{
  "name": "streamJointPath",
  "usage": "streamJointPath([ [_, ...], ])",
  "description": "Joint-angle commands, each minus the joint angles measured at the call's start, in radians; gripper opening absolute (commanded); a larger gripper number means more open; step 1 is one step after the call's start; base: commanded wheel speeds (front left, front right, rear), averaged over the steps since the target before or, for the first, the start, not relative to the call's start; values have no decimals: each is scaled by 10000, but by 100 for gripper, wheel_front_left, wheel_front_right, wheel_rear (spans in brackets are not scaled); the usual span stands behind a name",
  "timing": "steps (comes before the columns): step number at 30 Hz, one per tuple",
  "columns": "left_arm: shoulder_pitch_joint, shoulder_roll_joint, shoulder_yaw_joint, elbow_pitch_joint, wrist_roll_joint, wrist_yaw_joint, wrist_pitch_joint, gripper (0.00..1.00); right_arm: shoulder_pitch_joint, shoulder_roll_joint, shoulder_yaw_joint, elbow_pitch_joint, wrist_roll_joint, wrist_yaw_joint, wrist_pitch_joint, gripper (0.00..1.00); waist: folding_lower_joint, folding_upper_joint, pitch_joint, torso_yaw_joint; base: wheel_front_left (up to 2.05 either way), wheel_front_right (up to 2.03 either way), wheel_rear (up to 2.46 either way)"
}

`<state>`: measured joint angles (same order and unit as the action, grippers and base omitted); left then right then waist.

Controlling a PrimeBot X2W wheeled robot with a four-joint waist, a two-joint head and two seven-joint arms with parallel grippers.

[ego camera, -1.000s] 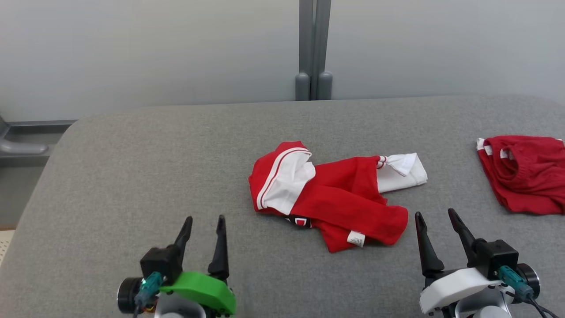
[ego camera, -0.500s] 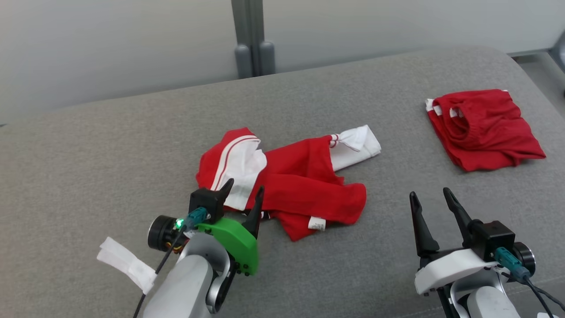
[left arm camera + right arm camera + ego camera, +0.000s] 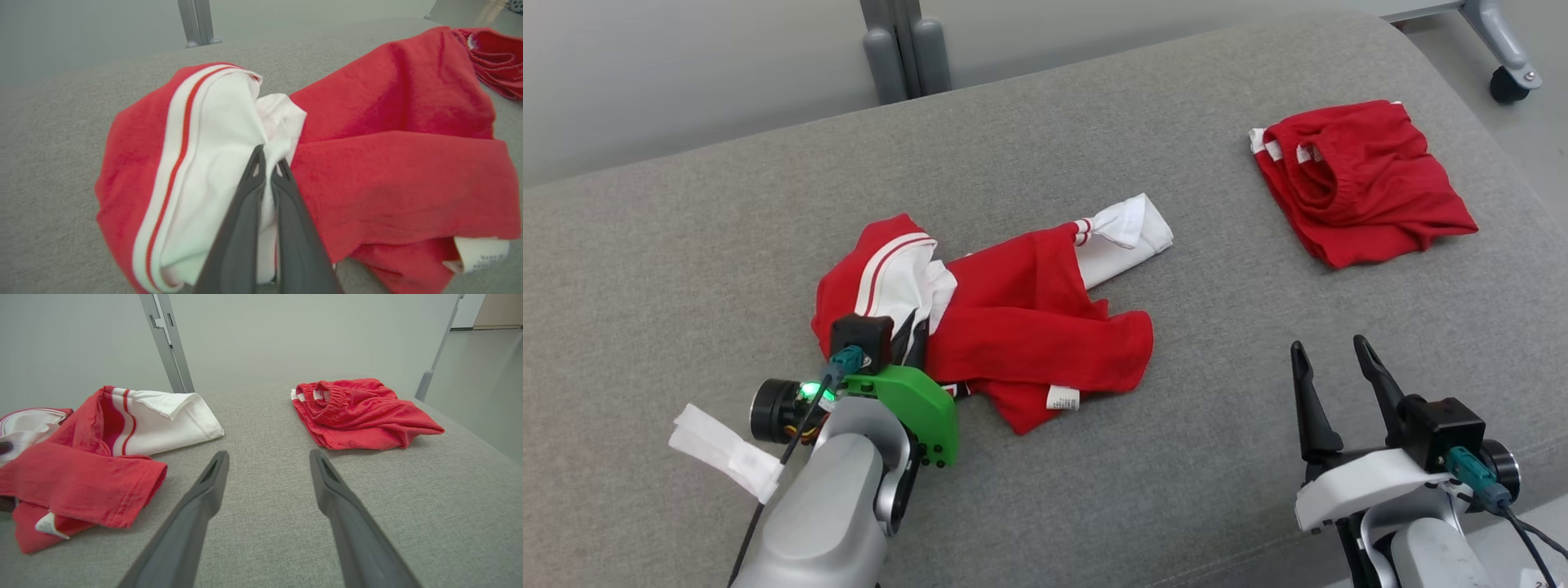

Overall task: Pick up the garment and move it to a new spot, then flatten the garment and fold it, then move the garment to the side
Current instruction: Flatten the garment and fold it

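Observation:
A crumpled red-and-white garment [image 3: 1021,318] lies in the middle of the grey padded surface [image 3: 686,245]. My left gripper [image 3: 913,336] sits on its left end, where the white hood lining bunches up. In the left wrist view the two dark fingers [image 3: 282,212] are pressed together with white cloth of the garment [image 3: 392,163] pinched between them. My right gripper [image 3: 1331,367] stands open near the front right, fingers apart over bare grey fabric, a little to the right of the garment [image 3: 81,473].
A second red garment [image 3: 1360,180], roughly folded, lies at the far right [image 3: 359,412]. A white paper tag [image 3: 723,453] hangs off my left arm. A grey post [image 3: 903,45] stands behind the surface, and a caster wheel [image 3: 1507,82] is at the top right.
The head camera has swung, shifting the whole scene left. My left gripper has reached forward onto the garment's hood end and shut on the white cloth. The right gripper stays open.

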<state>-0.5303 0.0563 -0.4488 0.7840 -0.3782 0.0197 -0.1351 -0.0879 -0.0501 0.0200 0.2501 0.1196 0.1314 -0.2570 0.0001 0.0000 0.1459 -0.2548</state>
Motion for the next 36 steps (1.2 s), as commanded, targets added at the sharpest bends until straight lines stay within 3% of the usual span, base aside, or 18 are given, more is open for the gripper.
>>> streamJointPath([
  [1, -202, 66, 14, 144, -70, 55, -115, 0, -73, -6, 63, -4, -23, -15, -77, 100, -1, 0, -116, 191, 0, 0, 0],
  [6, -329, 25, 29, 171, -178, 81, -717, 0, -70, -15, 131, -8, 48, -15, -95, 100, -1, 0, -392, 569, 0, 0, 0],
  [12, 7, -27, 472, -804, -709, 276, -1243, 0, 220, -15, -85, 98, -114, -15, -83, 100, -1, 0, -875, 1153, 0, 0, 0],
  [21, 2471, -35, 2257, -3206, -1678, 1038, -1300, 0, 617, -13, -335, -11, -220, -15, -89, 100, -1, 0, -1534, 2073, 0, 0, 0],
  [28, 4134, -41, 3364, -2948, -2960, 1319, -1303, 0, 672, -16, -259, -34, -264, -15, -82, 100, -1, 0, -1602, 2315, 0, 0, 0],
  [36, 4783, -38, 3711, -2304, -4363, 1318, -1304, 0, 834, -16, -366, -51, -390, -15, 32, 100, -1, 0, -1597, 2360, 0, 0, 0],
])
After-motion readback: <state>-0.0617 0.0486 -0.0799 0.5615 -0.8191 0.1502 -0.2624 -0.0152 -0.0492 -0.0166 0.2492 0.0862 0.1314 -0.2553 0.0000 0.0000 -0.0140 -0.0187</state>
